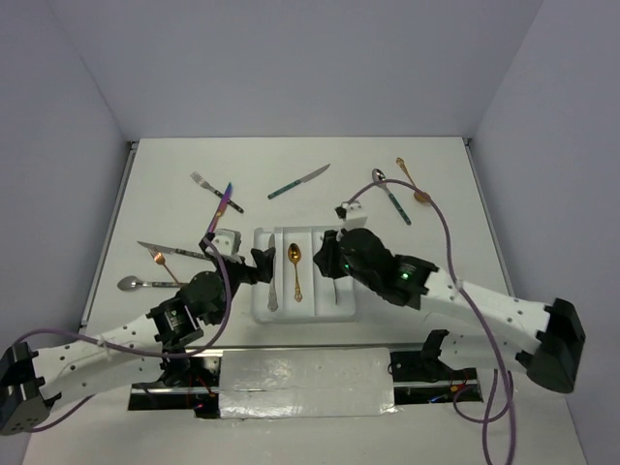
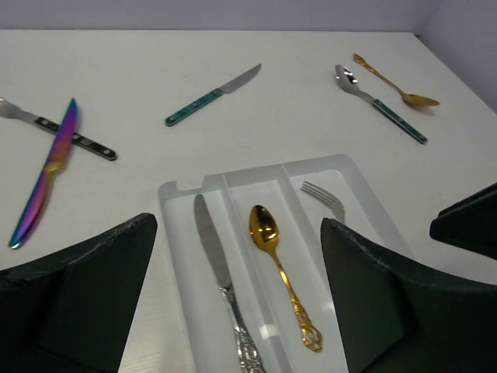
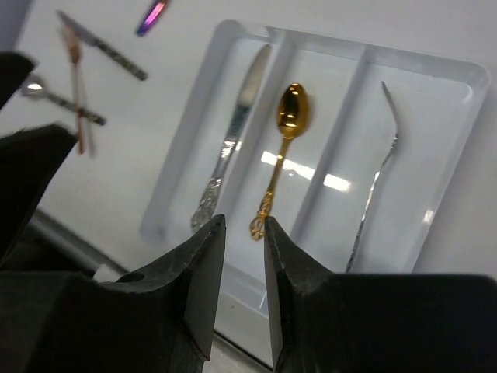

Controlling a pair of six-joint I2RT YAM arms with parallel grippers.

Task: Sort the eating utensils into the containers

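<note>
Just below the nearly closed, empty right pincer [image 3: 243, 233], gold spoon [image 3: 281, 151] in the tray's [image 3: 458, 74] middle compartment.

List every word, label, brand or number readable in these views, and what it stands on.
None can be read. The white tray, the silver knife, the gold spoon and the fork in it show no lettering; the knife and spoon handles bear only ornamental relief, not text.
</note>
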